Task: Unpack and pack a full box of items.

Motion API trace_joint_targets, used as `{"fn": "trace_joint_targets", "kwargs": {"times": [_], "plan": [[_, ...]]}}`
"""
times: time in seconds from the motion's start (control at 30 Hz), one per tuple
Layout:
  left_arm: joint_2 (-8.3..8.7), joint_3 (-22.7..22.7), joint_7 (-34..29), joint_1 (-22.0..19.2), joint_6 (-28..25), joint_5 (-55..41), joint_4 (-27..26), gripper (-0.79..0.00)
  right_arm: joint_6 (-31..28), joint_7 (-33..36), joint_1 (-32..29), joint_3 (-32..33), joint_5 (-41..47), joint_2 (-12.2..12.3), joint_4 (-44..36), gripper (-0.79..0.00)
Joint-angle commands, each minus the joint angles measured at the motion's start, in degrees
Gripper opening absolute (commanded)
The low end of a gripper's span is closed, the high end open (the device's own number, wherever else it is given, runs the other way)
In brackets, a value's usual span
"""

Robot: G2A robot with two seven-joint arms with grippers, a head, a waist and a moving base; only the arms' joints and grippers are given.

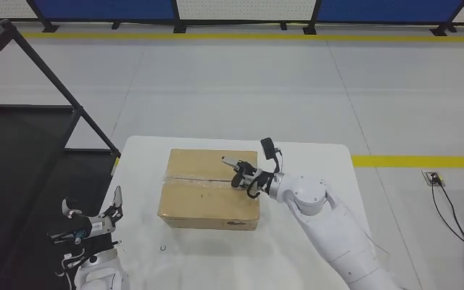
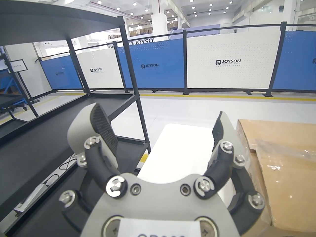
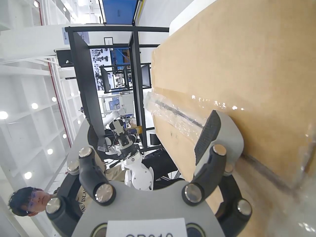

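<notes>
A closed cardboard box (image 1: 210, 192) sits in the middle of the white table (image 1: 312, 163), its top seam covered with clear tape (image 1: 194, 178). My right gripper (image 1: 238, 172) hovers open just above the box top, near the right end of the seam. In the right wrist view one finger pad (image 3: 208, 134) is close to the taped seam (image 3: 172, 114) on the box (image 3: 234, 50). My left gripper (image 1: 94, 206) hangs open and empty off the table's left front corner. In the left wrist view the left gripper (image 2: 158, 112) is well apart from the box (image 2: 284, 154).
A black metal shelf rack (image 1: 43, 145) stands left of the table, close to my left gripper; its shelves (image 2: 74, 114) show in the left wrist view. A small dark ring (image 1: 164, 249) lies on the table in front of the box. Blue and white fence panels (image 2: 222, 62) line the far floor.
</notes>
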Motion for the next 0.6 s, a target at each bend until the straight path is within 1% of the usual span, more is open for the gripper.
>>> {"fn": "trace_joint_targets", "kwargs": {"times": [0.0,0.33,0.57], "plan": [[-0.05,-0.01,-0.06,0.18,0.35,-0.07,0.63,0.0,-0.38,-0.17,1.41,-1.49,0.91,-0.76,1.74,0.0],[-0.34,0.27,0.65,1.13,1.21,-0.96,2.99,0.0,-2.99,-0.9,8.65,-9.27,6.26,-5.76,10.78,0.0],[-0.47,-0.47,1.72,2.62,0.85,-2.45,2.92,0.0,-5.09,-4.96,12.89,-15.52,8.2,-10.7,17.4,0.0]]}}
